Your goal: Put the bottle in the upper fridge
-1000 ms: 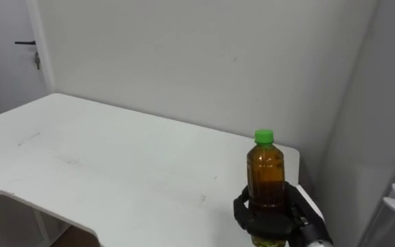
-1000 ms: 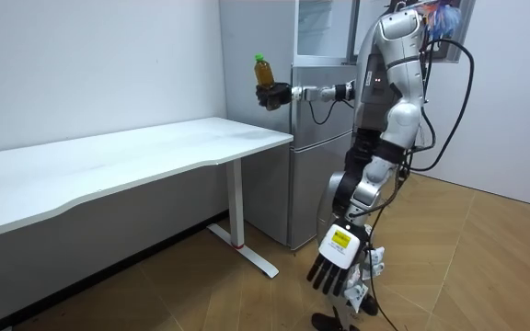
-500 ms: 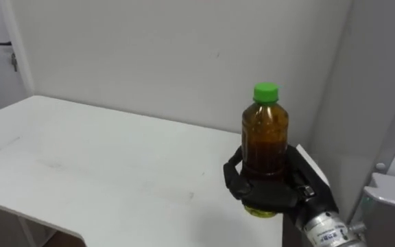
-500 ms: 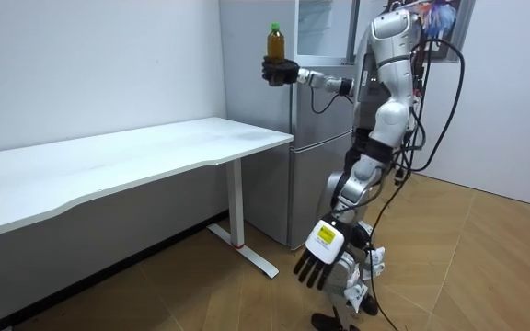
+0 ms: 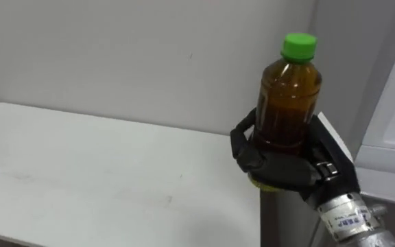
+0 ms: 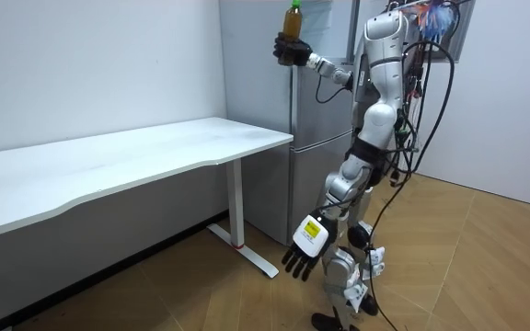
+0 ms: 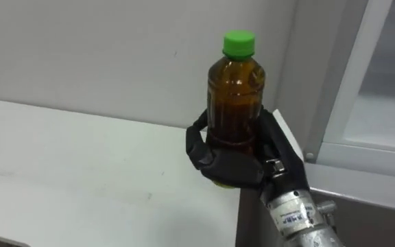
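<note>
The bottle [image 5: 290, 96], amber with a green cap [image 5: 298, 46], stands upright in the robot's right hand [image 5: 280, 165], held up in the air above the far corner of the white table [image 5: 81, 171] and just beside the fridge [image 6: 313, 138]. The dark fingers are curled round the bottle's lower half with the thumb across the front, so the base is hidden; only a sliver of yellow-green label peeks out under the hand. The forearm runs off the lower right edge of both eye views. The hand and wrist also cover the table's far right corner. On the right of the eye views, a pale frame and a lighter panel of the fridge are cut off by the edge, and whether the upper door stands open cannot be told from them. In the room view the robot stands on the wooden floor [image 6: 486, 267] in front of the fridge, near the end of the table, its right arm raised towards the room view's left, with the bottle close to the top edge of the picture. The fridge's upper part is partly masked there by the arm and body and is hard to make out. The left hand [image 6: 304, 260] hangs low by the legs, fingers straight and spread, pointing down and holding nothing.
</note>
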### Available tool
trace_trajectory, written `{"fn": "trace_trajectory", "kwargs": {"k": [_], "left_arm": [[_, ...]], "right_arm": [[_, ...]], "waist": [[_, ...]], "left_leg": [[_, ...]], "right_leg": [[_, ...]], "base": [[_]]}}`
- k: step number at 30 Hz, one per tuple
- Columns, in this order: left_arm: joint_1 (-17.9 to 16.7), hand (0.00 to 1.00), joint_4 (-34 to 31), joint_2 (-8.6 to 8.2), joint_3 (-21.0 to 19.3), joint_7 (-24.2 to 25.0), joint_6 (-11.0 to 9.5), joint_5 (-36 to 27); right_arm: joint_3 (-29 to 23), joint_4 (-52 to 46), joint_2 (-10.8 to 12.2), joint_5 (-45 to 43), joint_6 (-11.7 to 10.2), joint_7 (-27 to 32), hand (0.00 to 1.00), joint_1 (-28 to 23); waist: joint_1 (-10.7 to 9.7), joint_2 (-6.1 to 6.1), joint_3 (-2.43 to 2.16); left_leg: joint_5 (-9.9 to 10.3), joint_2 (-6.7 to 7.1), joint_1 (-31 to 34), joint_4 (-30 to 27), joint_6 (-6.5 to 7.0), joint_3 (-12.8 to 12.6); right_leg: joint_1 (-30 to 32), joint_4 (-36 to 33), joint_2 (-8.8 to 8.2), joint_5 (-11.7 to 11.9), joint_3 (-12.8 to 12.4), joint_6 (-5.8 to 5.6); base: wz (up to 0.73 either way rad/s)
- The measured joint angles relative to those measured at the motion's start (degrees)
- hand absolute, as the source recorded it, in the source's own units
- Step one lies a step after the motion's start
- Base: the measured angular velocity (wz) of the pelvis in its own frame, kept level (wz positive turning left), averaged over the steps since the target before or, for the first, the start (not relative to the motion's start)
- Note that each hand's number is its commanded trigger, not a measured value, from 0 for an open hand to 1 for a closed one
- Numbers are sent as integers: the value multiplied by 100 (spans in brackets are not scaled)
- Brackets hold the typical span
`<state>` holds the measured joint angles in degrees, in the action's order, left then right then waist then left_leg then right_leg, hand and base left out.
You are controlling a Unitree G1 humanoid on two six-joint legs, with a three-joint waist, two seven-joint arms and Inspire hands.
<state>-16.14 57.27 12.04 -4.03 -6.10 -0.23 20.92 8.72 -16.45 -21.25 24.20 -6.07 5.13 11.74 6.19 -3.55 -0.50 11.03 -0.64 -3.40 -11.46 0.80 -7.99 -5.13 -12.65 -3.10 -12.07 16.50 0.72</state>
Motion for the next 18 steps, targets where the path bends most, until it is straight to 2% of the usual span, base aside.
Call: {"fn": "trace_trajectory", "kwargs": {"k": [6,10,15,18], "left_arm": [[-85,0,-36,-3,-37,-26,-18,8],[-147,0,-43,-7,-90,-77,-49,7],[-250,0,-43,-14,-198,-100,-222,3],[-261,0,-38,-15,-198,-100,-228,0]], "right_arm": [[-480,-635,-121,-121,-5,47,100,-481],[-823,-745,-162,-200,-5,67,100,-583],[-1332,-963,-170,-194,-73,391,100,-648],[-1486,-983,-169,-195,-87,536,100,-648]], "waist": [[-142,-19,-1],[-232,-7,10],[-328,-46,13],[-424,-83,7]], "left_leg": [[3,-18,-71,20,-1,-84],[15,-46,-110,37,-11,-151],[19,-65,-117,35,-20,-304],[27,-65,-118,22,-26,-301]], "right_leg": [[-33,-3,12,3,-138,4],[-32,-19,40,14,-234,22],[6,2,73,16,-353,29],[36,25,111,20,-356,35]], "base": [[-4],[-14],[-12],[-2]]}}
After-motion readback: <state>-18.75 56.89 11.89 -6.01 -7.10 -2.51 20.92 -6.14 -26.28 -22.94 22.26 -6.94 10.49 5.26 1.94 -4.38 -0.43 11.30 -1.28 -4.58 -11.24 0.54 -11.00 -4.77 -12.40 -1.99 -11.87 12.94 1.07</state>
